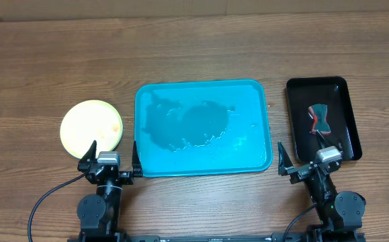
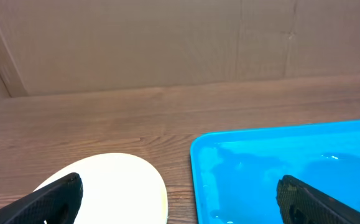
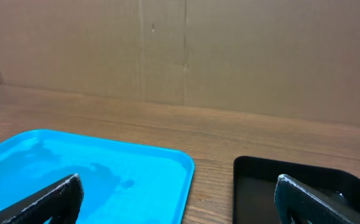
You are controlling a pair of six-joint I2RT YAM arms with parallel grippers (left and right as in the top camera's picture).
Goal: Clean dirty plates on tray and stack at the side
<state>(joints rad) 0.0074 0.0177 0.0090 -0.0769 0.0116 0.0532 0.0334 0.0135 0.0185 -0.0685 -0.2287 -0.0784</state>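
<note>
both grippers gaping and empty, plate beside the tray
in the overhead frame we see the left gripper at lower left, jaws far apart and holding nothing, between the pale yellow-green plate at left centre and the turquoise tray in the middle. we cannot tell whether more plates lie under it. a wet film covers the tray. the right gripper, lower right, is equally spread at the near edge of the black tray, which holds a small red-and-teal object.
</note>
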